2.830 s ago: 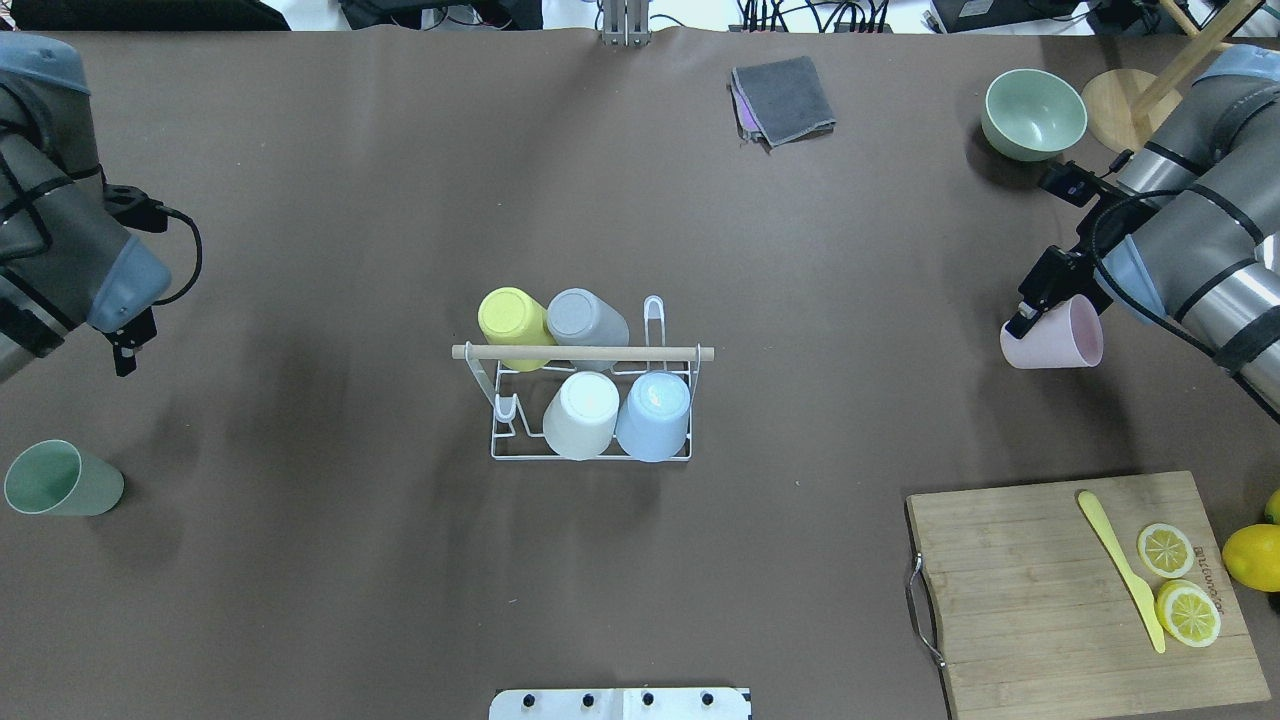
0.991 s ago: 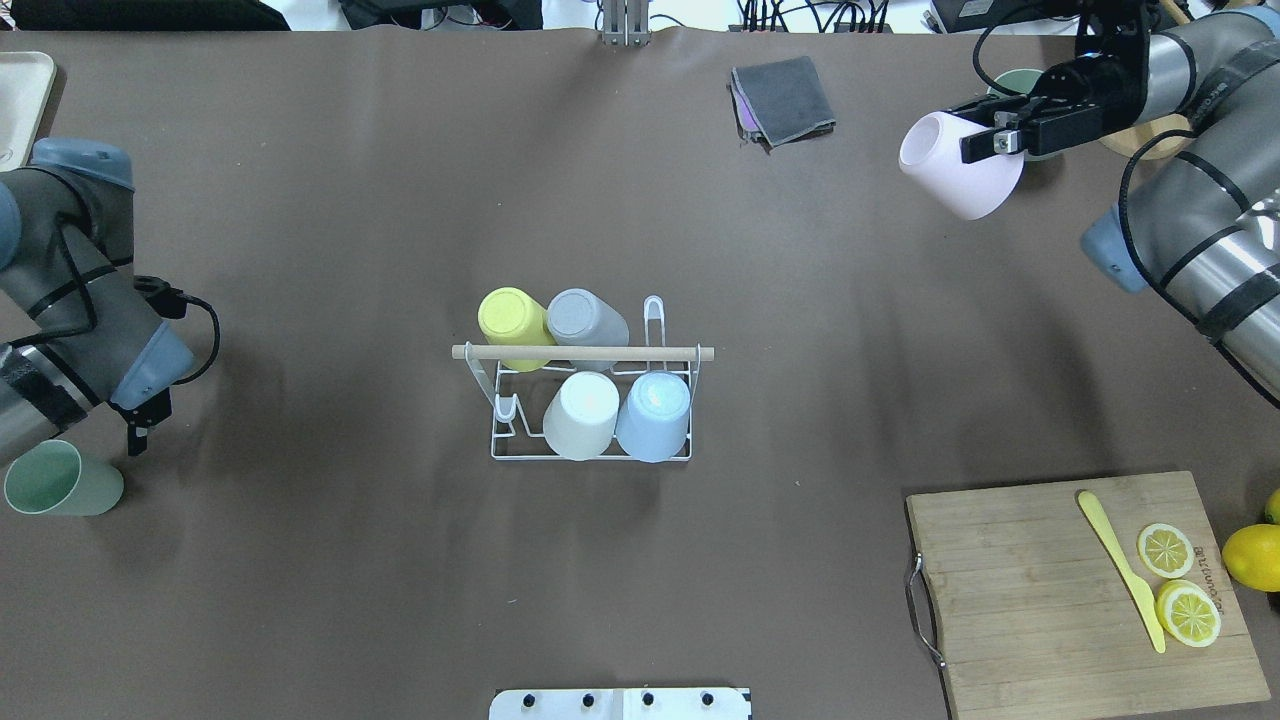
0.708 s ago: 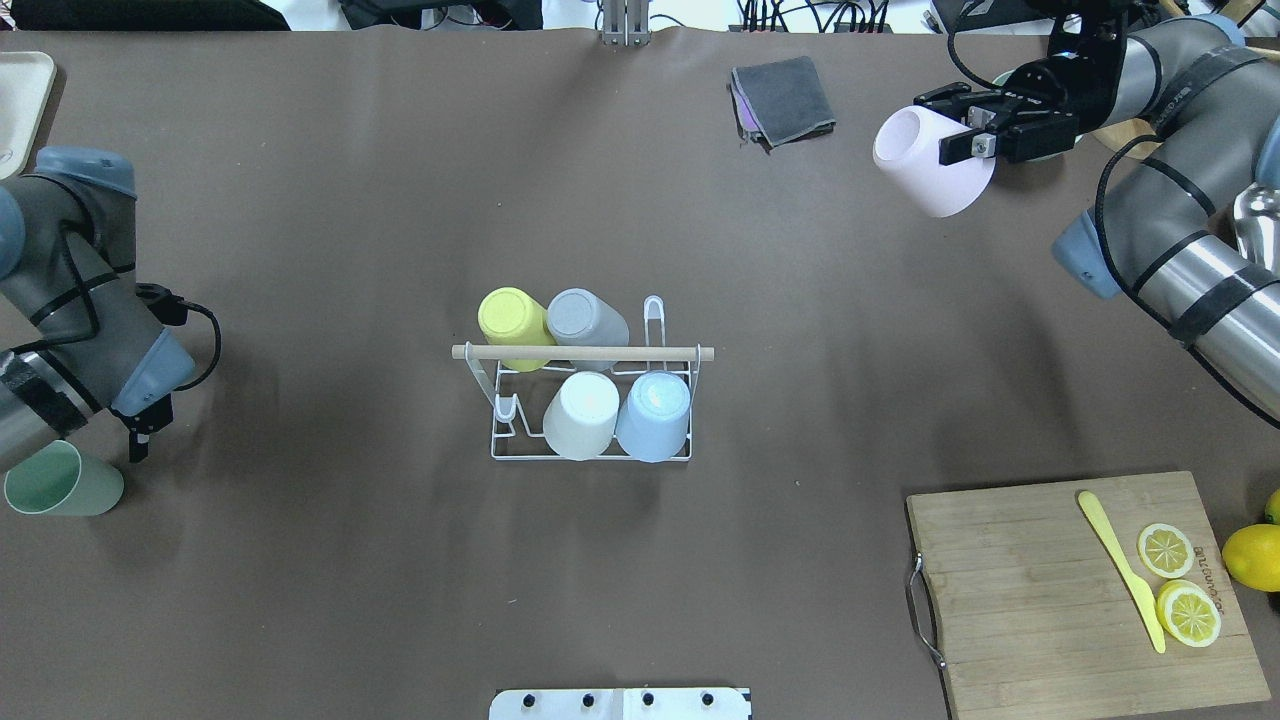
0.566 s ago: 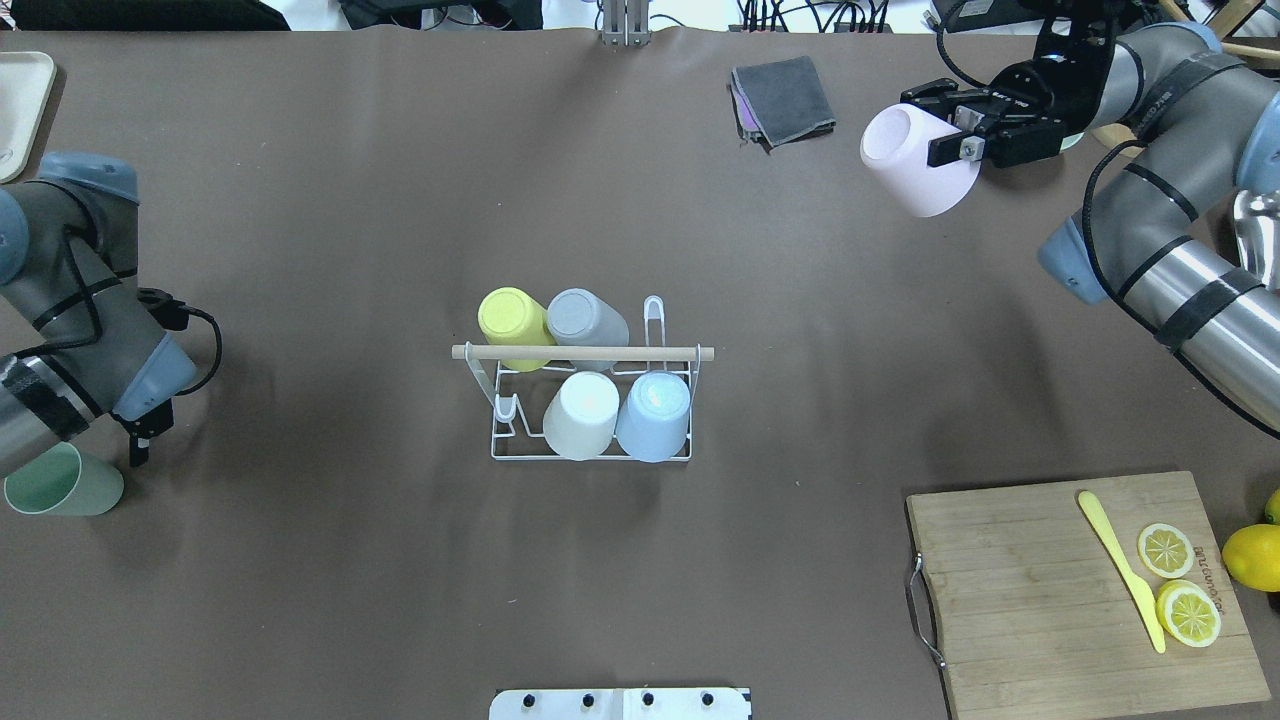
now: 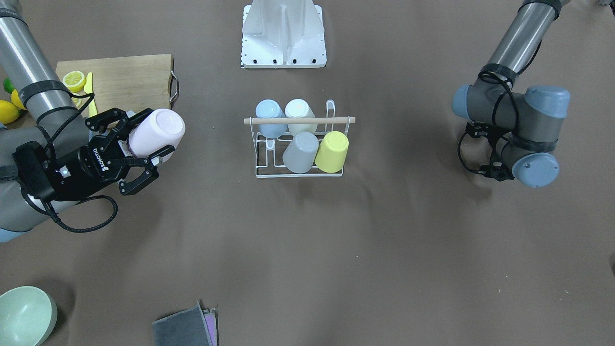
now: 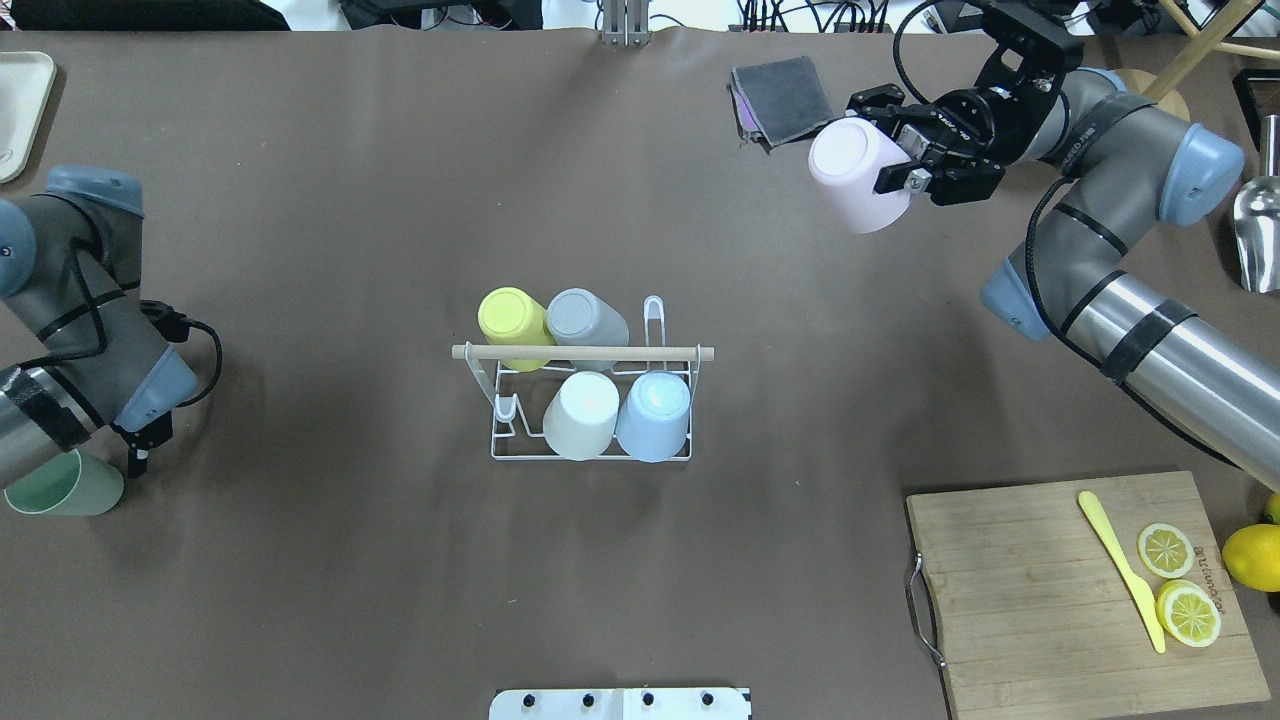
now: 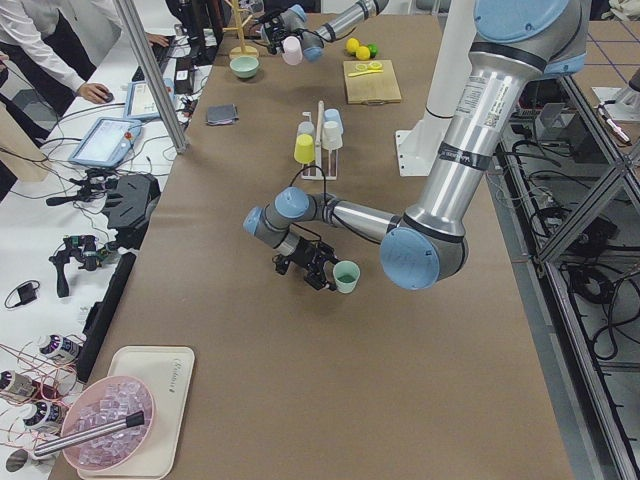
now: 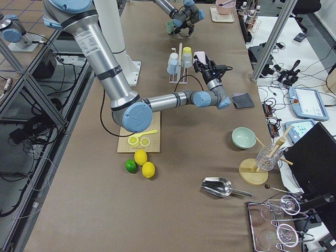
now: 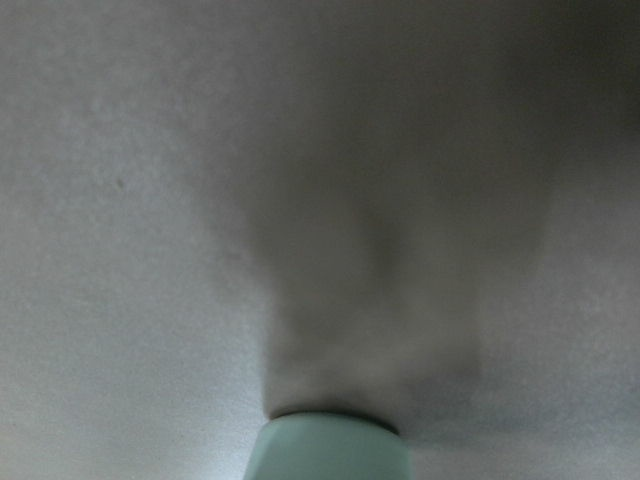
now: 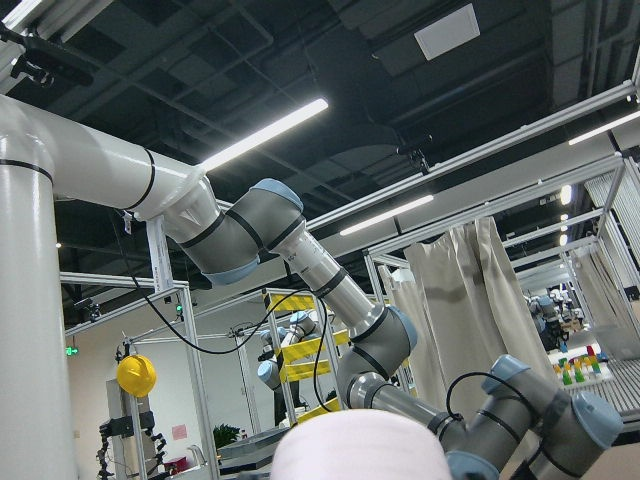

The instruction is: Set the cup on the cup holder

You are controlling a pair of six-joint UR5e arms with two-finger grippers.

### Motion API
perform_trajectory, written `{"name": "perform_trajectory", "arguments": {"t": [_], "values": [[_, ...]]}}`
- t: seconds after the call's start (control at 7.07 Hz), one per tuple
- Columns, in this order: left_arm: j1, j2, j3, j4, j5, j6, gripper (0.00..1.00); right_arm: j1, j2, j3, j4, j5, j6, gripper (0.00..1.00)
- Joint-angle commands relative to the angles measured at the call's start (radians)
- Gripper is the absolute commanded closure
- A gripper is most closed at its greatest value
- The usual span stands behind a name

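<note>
The white wire cup holder [image 6: 677,456] with a wooden dowel handle stands mid-table, also in the front view [image 5: 262,174]. Yellow, grey, white and blue cups sit upside down on it, and two prongs are bare. My right gripper [image 6: 882,145] is shut on a pink cup [image 6: 853,178], held in the air to the far right of the holder, bottom toward the holder; it also shows in the front view [image 5: 156,130]. My left gripper [image 6: 138,456] hangs low, open, beside a green cup [image 6: 62,486] at the table's left; that cup's base shows in the left wrist view [image 9: 330,450].
A grey cloth [image 6: 785,98] lies at the far side near the pink cup. A green bowl [image 5: 24,315] and a metal scoop [image 6: 1255,225] are at the far right. A cutting board [image 6: 1060,600] with lemon slices and a yellow knife is near right. A tray [image 6: 20,85] is far left.
My right arm lifted the pink cup off the table at the right and carried it far and leftward, turning its bottom outward. My left gripper came down toward the green cup.
</note>
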Motion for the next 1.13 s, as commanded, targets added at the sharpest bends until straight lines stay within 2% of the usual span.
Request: {"name": "perform_trajectory", "arguments": {"t": [0.0,0.42,0.71,0.99], "values": [[0.001,0.016,-0.017,0.008,0.002,0.003,0.02,-0.081,0.047,-0.052,0.027,0.05,-0.146,0.92],[0.001,0.017,-0.017,0.023,0.001,0.003,0.03,-0.153,0.129,-0.113,0.026,0.041,-0.258,0.93],[0.001,0.04,-0.026,0.023,-0.002,0.0,0.2,-0.167,0.153,-0.144,0.023,0.037,-0.309,0.93],[0.001,0.045,-0.026,0.023,-0.019,-0.02,0.42,-0.175,0.181,-0.185,0.025,0.021,-0.337,0.93]]}}
